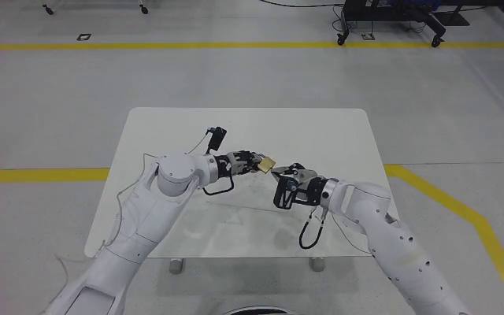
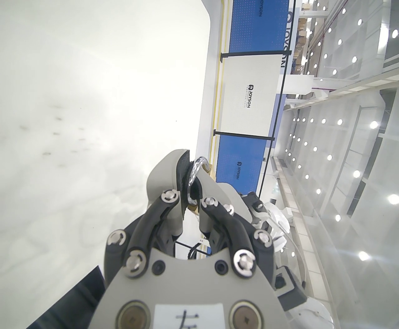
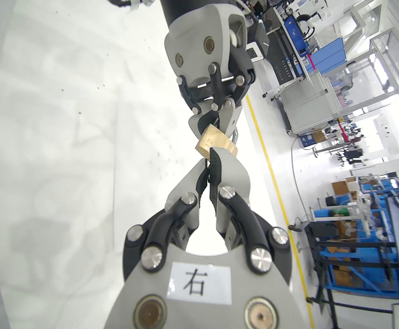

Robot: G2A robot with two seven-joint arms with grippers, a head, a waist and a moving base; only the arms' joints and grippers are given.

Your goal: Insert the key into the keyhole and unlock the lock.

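Where the right gripper point(image 3: 209, 165) pinches its fingers nearly together, a thin dark strip sticks out of the pads and reaches the base of the lock point(image 3: 215, 141). That strip looks like the key point(image 3: 205, 161) seen edge-on; I can't make out the blade or how deep it sits. The lock is brass and held in the air over mid-table, with its long axis on the line between the two grippers: base toward the right gripper, shackle point(image 3: 236, 137) toward the left. The left gripper point(image 3: 213, 123) is clamped on the shackle end, and its wrist view shows the silver shackle point(image 2: 195, 169) wedged between the closed fingers. From the top view the left gripper point(image 1: 253, 160) and right gripper point(image 1: 277, 179) face each other tip to tip, with the lock point(image 1: 267, 164) between them and tilted slightly across the table. A black cable loop point(image 1: 216, 189) hangs under the left wrist and another cable loop point(image 1: 311, 232) under the right, both off to the side of the grip line. The table point(image 1: 331, 126) is white with rounded corners. The floor is grey with yellow tape lines point(image 1: 236, 45). Blue partition panels point(image 2: 246, 28) and workbenches point(image 3: 311, 102) stand in the room behind.
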